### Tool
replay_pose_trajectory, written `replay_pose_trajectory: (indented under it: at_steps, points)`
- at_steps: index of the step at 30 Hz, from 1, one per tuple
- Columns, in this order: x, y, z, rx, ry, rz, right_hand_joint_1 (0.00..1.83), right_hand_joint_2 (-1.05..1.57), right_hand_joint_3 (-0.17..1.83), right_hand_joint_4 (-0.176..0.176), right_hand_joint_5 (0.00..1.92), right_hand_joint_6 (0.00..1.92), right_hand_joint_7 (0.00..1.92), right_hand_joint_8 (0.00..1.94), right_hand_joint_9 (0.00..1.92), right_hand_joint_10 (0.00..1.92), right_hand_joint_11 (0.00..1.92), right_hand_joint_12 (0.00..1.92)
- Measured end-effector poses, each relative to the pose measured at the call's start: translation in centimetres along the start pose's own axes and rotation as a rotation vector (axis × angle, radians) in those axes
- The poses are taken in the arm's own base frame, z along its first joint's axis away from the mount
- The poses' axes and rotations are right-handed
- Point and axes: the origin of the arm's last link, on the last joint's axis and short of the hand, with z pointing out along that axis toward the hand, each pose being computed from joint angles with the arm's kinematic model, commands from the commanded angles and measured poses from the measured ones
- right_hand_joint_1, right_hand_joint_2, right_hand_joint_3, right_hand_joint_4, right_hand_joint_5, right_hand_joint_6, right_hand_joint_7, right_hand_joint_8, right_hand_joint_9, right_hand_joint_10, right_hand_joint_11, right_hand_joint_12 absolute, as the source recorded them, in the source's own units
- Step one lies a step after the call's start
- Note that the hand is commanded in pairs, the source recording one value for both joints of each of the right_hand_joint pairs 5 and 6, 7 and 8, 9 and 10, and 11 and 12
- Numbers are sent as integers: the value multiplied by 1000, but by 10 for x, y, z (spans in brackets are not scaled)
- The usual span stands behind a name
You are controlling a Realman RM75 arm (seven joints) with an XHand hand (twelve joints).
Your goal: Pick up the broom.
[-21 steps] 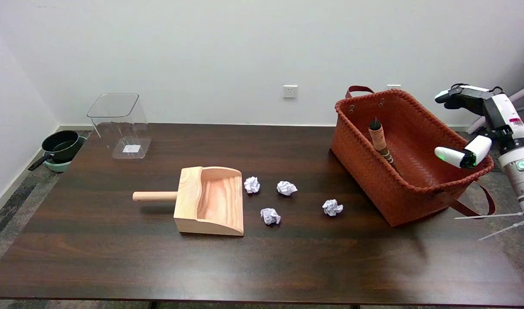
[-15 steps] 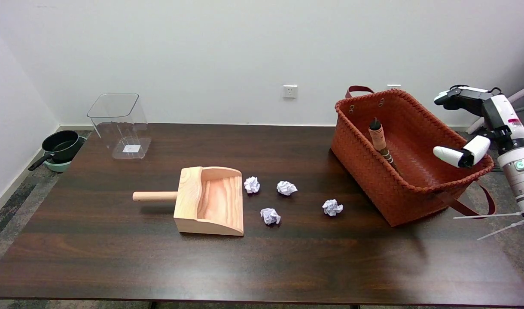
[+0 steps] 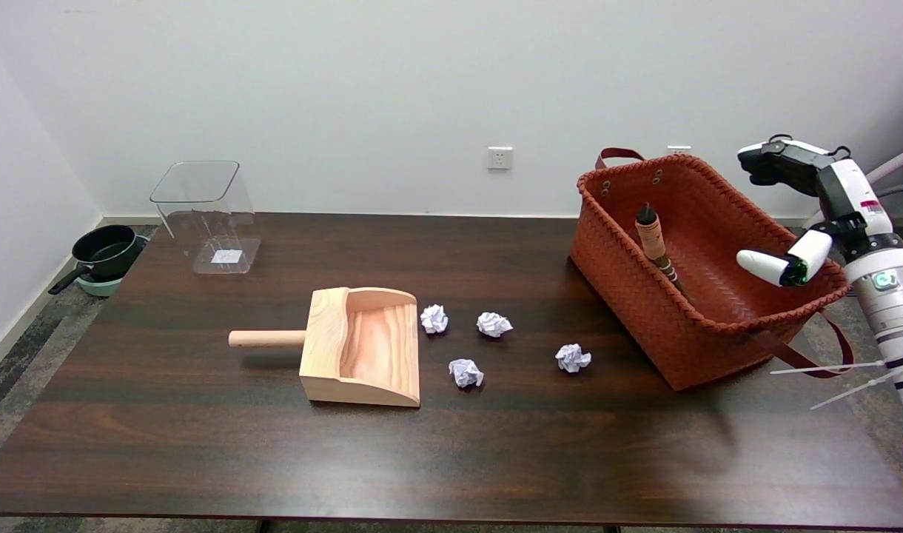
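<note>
Over the basket's (image 3: 644,311) right rim, the empty, spread-fingered hand (image 3: 799,215) has edged left toward the broom (image 3: 653,243).

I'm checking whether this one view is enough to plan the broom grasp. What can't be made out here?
Head view only:
- Broom: only the handle shows; the basket wall hides its lower end and bristles.
- Right hand: seen side-on, most fingers hidden behind it.
- Height of the hand above the basket: cannot tell.

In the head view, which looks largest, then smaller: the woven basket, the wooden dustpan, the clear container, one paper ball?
1. woven basket
2. wooden dustpan
3. clear container, which stands farther away, so its rank against the dustpan is unsure
4. paper ball
</note>
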Motion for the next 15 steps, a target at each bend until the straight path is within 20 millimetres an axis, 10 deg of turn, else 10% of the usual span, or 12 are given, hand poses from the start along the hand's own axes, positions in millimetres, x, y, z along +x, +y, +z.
replay_pose_trajectory:
  at_steps: [15]
  points:
    - [-28,-8,10,25,-77,83,1208,-695,1570,0,648,648,656,656,590,590,620,620]
